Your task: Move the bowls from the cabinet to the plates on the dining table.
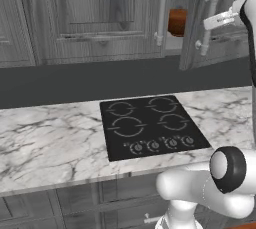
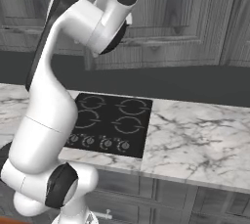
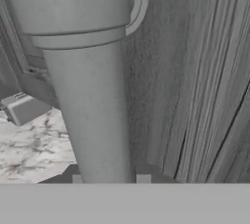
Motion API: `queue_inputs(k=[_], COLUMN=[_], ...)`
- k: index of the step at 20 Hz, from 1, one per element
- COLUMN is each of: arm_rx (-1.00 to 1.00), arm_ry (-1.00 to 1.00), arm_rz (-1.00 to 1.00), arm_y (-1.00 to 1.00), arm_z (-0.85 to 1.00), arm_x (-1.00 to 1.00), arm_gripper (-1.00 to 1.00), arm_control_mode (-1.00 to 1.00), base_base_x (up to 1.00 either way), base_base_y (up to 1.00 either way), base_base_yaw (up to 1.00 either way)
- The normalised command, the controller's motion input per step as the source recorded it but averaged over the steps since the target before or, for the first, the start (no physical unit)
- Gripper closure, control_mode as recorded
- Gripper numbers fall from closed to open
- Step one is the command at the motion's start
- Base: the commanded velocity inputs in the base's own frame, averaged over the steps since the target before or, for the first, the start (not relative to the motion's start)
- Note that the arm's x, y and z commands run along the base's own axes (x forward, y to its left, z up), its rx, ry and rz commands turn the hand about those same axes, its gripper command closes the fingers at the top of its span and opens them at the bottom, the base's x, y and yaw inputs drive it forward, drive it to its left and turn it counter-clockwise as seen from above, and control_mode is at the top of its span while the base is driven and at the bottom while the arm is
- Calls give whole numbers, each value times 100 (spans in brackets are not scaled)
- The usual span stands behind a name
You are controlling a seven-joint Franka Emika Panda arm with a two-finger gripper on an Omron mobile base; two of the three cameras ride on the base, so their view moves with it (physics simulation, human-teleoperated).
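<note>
Door-opening step: gripper [image 3: 110, 181] fingers clamped narrow on the cabinet [image 1: 90, 18] handle [image 1: 209, 18]. Next, swing wider to reach the brown bowl [image 1: 177, 21].

Marble counter [image 1: 50, 143] with black cooktop [image 1: 150, 125]

Dark grey cabinet [image 1: 90, 18] above, right door [image 1: 192, 23] swung ajar; reddish-brown bowl [image 1: 177, 21] visible in the gap between two vertical bar handles. Gripper [image 1: 207, 23] at the right handle [image 1: 209, 19]. Below, marble counter [image 1: 45, 143] with black four-ring cooktop [image 1: 150, 125]
</note>
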Motion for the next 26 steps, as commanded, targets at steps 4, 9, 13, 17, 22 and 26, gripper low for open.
queue_inputs(k=[4,9,13,17,22,26], arm_rx=[0,2,8,10,15,20], arm_ry=[1,4,0,0,0,0], arm_rz=[21,17,8,1,-1,-4], arm_y=[-52,-62,-75,-71,-72,-73], arm_z=[34,32,28,10,3,0], arm_x=[-66,-54,-57,-56,-43,-38], arm_gripper=[100,100,100,100,100,100], arm_control_mode=[-100,-100,-100,-100,-100,-100], base_base_x=[0,0,0,0,0,0], base_base_y=[0,0,0,0,0,0], base_base_yaw=[0,0,0,0,0,0])
